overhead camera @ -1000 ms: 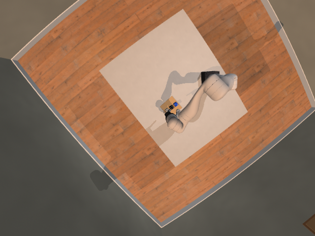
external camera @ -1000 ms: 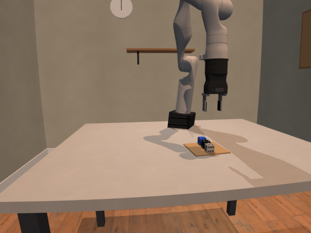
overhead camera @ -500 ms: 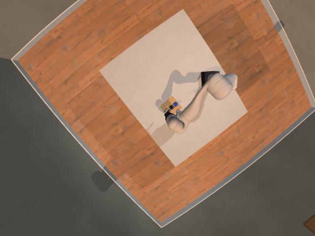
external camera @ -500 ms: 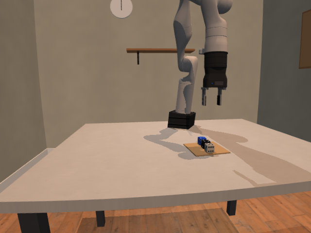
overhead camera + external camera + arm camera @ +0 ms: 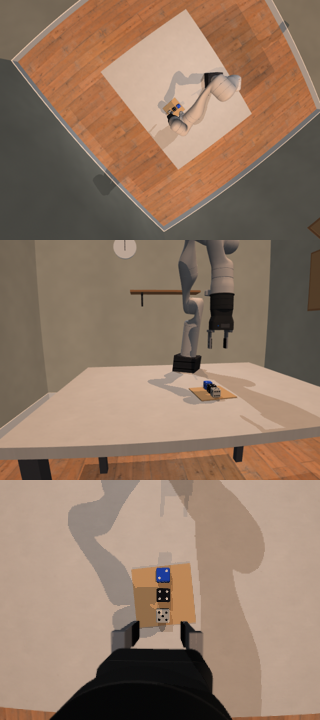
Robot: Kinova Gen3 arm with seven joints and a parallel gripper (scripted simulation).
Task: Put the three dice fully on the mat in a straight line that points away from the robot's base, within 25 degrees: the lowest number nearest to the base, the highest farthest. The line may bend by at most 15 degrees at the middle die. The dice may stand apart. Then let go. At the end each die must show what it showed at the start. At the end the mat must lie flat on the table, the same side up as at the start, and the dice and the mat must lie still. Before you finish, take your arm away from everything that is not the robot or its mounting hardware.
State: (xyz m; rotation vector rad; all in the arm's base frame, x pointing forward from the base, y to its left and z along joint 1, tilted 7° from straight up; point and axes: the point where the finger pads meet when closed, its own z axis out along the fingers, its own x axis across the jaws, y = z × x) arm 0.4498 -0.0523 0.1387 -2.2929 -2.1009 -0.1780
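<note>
Three dice stand in a straight row on the small tan mat (image 5: 168, 105) (image 5: 198, 392) (image 5: 183, 595). The blue die (image 5: 178, 105) (image 5: 207, 384) (image 5: 163, 575) shows two pips and is nearest the robot's base (image 5: 186, 363) (image 5: 212, 77). The black die (image 5: 174, 109) (image 5: 211, 387) (image 5: 163, 595) shows four and is in the middle. The white die (image 5: 169, 111) (image 5: 215, 392) (image 5: 162, 616) shows five and is farthest from the base. My gripper (image 5: 217, 346) (image 5: 159, 629) is open and empty. It hangs high above the mat, over the white die's end of the row.
The mat lies flat on a pale table (image 5: 103, 405) (image 5: 144, 64). The arm reaches from the base over the mat. A wall shelf (image 5: 155, 292) and a clock (image 5: 124, 248) are behind the table.
</note>
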